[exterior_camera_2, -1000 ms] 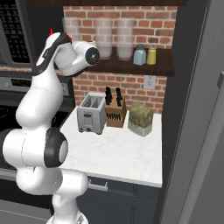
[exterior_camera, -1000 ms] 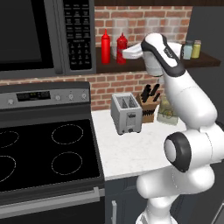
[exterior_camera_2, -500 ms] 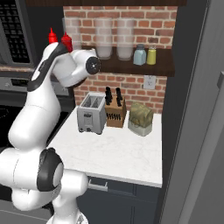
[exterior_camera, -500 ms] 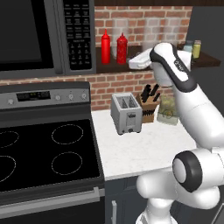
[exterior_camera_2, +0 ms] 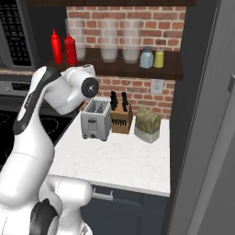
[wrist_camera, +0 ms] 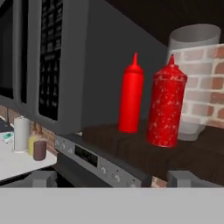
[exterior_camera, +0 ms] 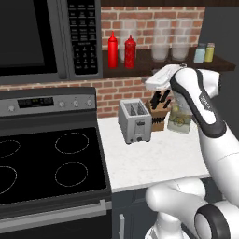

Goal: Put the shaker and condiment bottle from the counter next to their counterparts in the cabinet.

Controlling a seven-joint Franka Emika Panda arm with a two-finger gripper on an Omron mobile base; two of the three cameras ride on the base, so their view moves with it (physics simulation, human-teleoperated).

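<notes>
On the dark cabinet shelf stand two red bottles side by side. The stouter condiment bottle is right of its slim twin. Farther right on the shelf, the pale blue-grey shaker stands touching or nearly touching the yellow-green shaker. My gripper is open with nothing between its tips, and it faces both bottles from a short way off. The white hand hangs just below and in front of the shelf edge.
Frosted glass jars fill the shelf's middle. Below on the white counter are a toaster, a knife block and a pale green bag. A black microwave and stove are on the left, a dark tall panel on the right.
The hand has drawn back from the red bottles, moving down and to the right below the shelf edge. The bottles stay on the shelf and the jaws stay open.
</notes>
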